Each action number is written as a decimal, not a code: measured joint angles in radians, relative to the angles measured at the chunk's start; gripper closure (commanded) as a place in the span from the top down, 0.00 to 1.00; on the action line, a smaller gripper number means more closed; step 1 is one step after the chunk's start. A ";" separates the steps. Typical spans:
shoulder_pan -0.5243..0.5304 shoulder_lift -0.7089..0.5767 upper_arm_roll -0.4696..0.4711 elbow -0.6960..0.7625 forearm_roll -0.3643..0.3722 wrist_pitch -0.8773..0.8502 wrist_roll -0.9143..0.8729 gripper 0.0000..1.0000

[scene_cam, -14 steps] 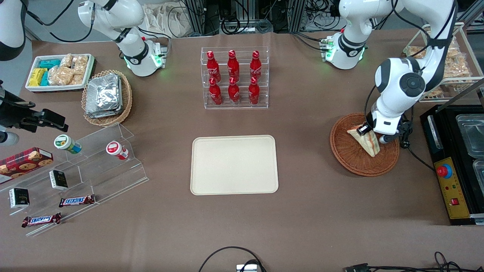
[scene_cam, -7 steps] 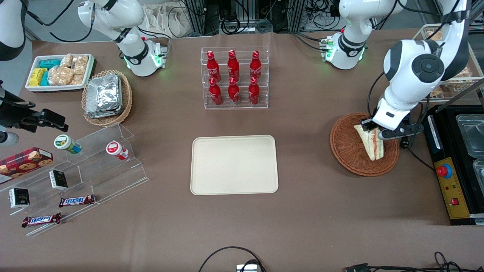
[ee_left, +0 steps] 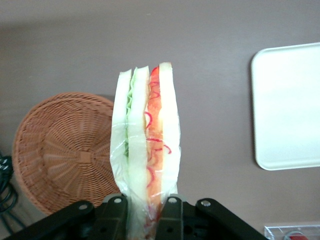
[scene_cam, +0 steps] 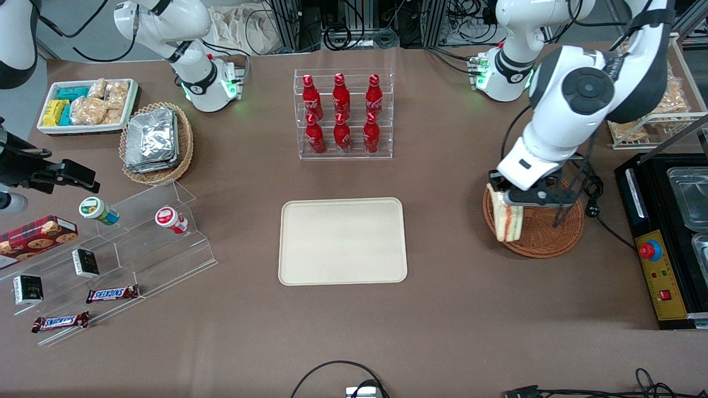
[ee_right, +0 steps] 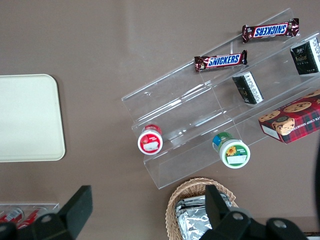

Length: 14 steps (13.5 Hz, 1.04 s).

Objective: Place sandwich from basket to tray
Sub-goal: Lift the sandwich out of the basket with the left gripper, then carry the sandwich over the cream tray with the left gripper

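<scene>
**Gripper holds the sandwich above the basket's edge**

Gripper (scene_cam: 508,193) of the left arm is clamped on the sandwich (scene_cam: 506,219), and the wedge hangs from the fingers (ee_left: 169,216), lifted out of the basket (scene_cam: 545,235). From the front, the sandwich is over the basket's rim, on the side nearest the tray (scene_cam: 343,241). In the wrist view its pale bread slices stand edge-on, with green filling next to one slice and red-orange next to the other, all inside clear wrap. The woven basket under it holds nothing. The cream tray lies flat on the brown table (scene_cam: 442,309), well apart from the basket, and nothing is on it. A clear rack of red bottles (scene_cam: 343,113) stands farther from the front camera than the tray.
</scene>
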State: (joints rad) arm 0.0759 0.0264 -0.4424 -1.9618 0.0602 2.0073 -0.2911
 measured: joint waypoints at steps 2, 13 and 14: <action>-0.001 0.022 -0.044 0.031 0.000 0.000 -0.013 0.07; -0.221 0.354 -0.155 0.259 0.217 0.005 -0.475 0.08; -0.239 0.399 -0.155 0.279 0.241 0.015 -0.506 0.08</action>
State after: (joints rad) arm -0.1634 0.4258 -0.5975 -1.6825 0.3014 2.0220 -0.7973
